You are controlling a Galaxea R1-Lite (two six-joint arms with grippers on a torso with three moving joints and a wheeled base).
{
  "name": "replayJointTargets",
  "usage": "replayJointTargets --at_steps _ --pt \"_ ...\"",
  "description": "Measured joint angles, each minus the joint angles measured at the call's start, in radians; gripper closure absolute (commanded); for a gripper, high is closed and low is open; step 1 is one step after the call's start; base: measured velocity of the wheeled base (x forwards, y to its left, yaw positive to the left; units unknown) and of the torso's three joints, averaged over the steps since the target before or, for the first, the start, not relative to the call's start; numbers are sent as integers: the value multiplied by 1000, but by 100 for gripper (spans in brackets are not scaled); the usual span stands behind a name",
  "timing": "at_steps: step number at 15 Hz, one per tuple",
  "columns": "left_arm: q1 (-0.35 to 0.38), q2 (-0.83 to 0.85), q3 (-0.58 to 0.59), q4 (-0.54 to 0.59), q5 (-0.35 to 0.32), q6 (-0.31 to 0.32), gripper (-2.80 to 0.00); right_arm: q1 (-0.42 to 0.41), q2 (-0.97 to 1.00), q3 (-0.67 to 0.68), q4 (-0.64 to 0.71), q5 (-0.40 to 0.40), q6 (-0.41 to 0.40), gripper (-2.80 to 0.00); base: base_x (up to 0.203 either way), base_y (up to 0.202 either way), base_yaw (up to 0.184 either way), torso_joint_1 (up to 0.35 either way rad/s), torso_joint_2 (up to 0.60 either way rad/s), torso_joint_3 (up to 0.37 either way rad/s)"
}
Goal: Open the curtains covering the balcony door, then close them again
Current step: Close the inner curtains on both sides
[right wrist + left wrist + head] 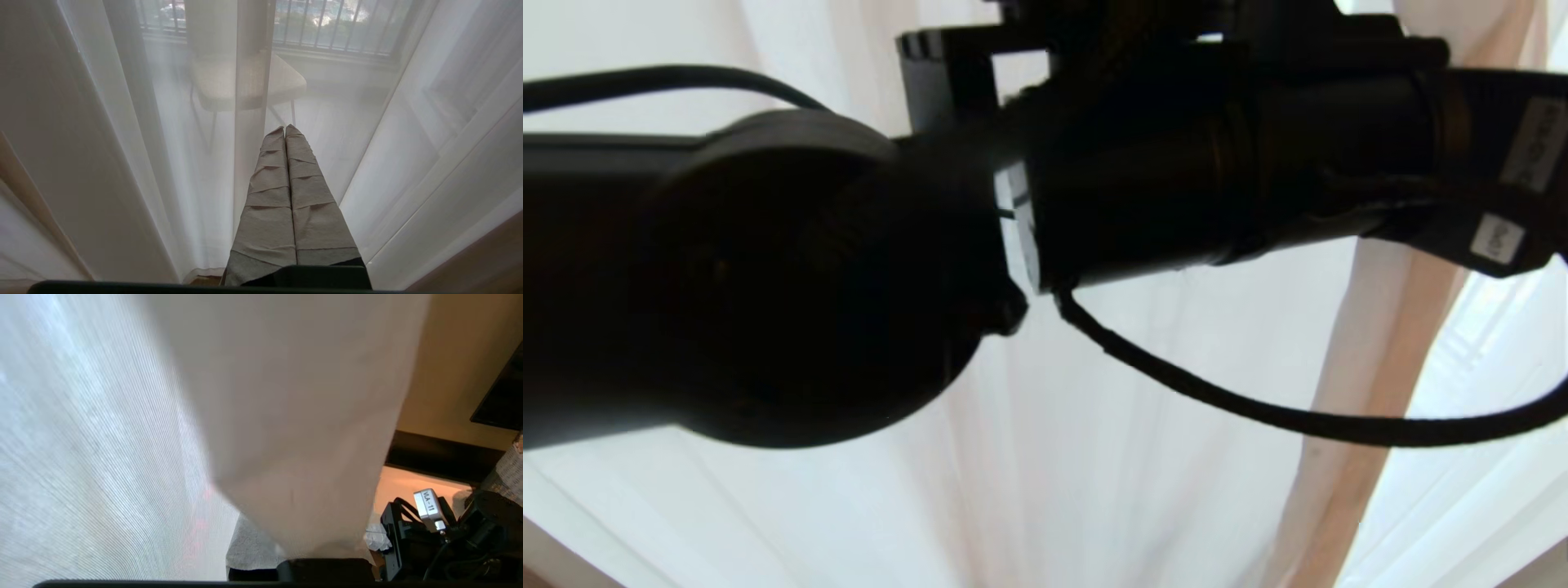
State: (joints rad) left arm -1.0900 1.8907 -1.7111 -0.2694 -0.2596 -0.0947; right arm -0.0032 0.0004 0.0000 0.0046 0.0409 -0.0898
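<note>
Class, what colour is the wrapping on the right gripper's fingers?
Beige-grey, on the right gripper; right wrist view shows it best.

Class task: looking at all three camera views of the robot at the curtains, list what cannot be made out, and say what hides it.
- Head view: black left arm blocks most of the sheer white curtain.
- Left wrist view: thick beige-grey curtain fold covers the left claw.
- Right wrist view: pale chair hazy behind sheer.

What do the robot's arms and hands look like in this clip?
The left arm is black with rounded joint housings, a loose black cable and white labels. The right hand has two long tapered fingers wrapped in grey-beige tape.
</note>
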Motion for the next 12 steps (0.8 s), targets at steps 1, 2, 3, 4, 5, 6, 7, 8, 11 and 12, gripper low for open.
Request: replayJointTargets --at_steps 1,2,3,4,5,6,7,8,11,12 --pt "-5 10 -1 -5 0 0 0 0 0 0 0 0 0 0 0 0 0 0 0 0" --pt "-9 20 -1 -9 0 1 0 0 0 0 0 0 0 0 0 0 0 0 0 0" --pt "-12 28 -1 -12 1 3 0 0 0 0 0 0 0 0 0 0 0 0 0 0" --pt "-13 34 0 -18 0 4 0 0 0 0 0 0 0 0 0 0 0 0 0 0" --pt "-14 38 3 -22 3 4 0 0 0 0 0 0 0 0 0 0 0 0 0 0" --pt "-13 41 6 -22 17 3 0 0 0 0 0 0 0 0 0 0 0 0 0 0" --pt "-12 42 8 -21 46 3 0 0 0 0 0 0 0 0 0 0 0 0 0 0" --pt "-8 42 9 -21 83 4 0 0 0 0 0 0 0 0 0 0 0 0 0 0" --pt "14 32 14 -22 169 10 0 0 0 0 0 0 0 0 0 0 0 0 0 0" --pt "27 27 16 -33 190 22 0 0 0 0 0 0 0 0 0 0 0 0 0 0"
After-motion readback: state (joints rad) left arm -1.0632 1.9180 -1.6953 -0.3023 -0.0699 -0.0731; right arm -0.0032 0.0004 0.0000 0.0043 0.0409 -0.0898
